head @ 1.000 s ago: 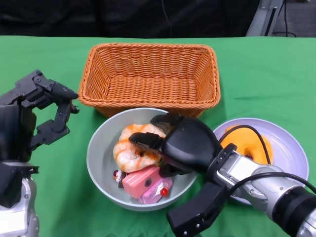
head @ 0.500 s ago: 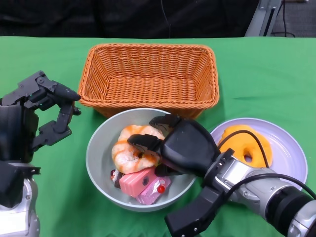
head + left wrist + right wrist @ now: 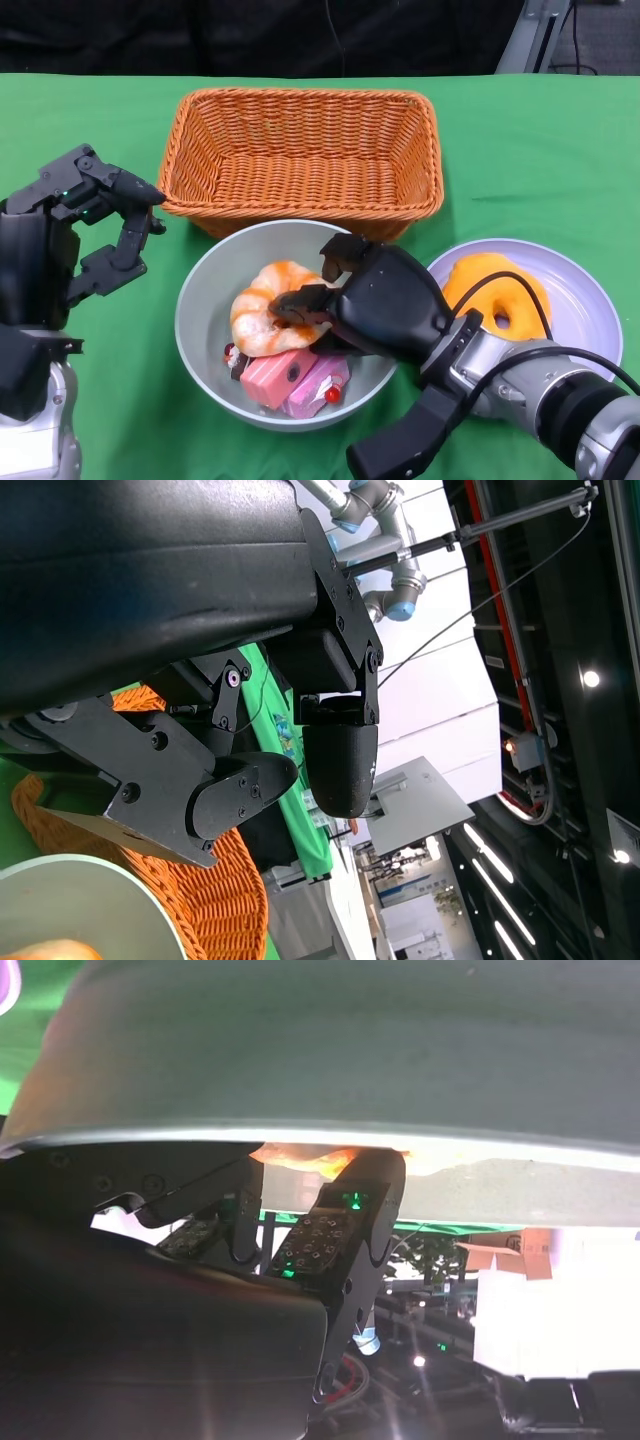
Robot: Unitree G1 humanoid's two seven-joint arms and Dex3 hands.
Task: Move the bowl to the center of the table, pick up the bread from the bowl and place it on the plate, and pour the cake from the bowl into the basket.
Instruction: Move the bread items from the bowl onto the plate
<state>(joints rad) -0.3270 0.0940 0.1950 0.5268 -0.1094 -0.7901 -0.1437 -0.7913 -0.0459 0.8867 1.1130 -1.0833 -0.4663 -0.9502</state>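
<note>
Grey bowl (image 3: 205, 300) at centre of green counter (image 3: 520, 150), holding bread (image 3: 262, 312) above pink cake (image 3: 280, 378). Right robot hand (image 3: 372, 300) reaching in from 4 o'clock, fingers (image 3: 300, 300) on bread. Orange basket (image 3: 303, 155) at 12 o'clock. Plate (image 3: 585, 300) with donut (image 3: 497, 290) at 3 o'clock. Left robot hand (image 3: 75, 235) at 9 o'clock, holding nothing, fingers apart.

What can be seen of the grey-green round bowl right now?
The grey-green round bowl looks like smooth plastic or ceramic and stands upright on the green tablecloth, just in front of the orange wicker basket and beside the pale lilac plate. Inside lie an orange-glazed bread and pink cake pieces. The right hand reaches over its rim, fingers on the bread. The left hand hovers apart from it.
</note>
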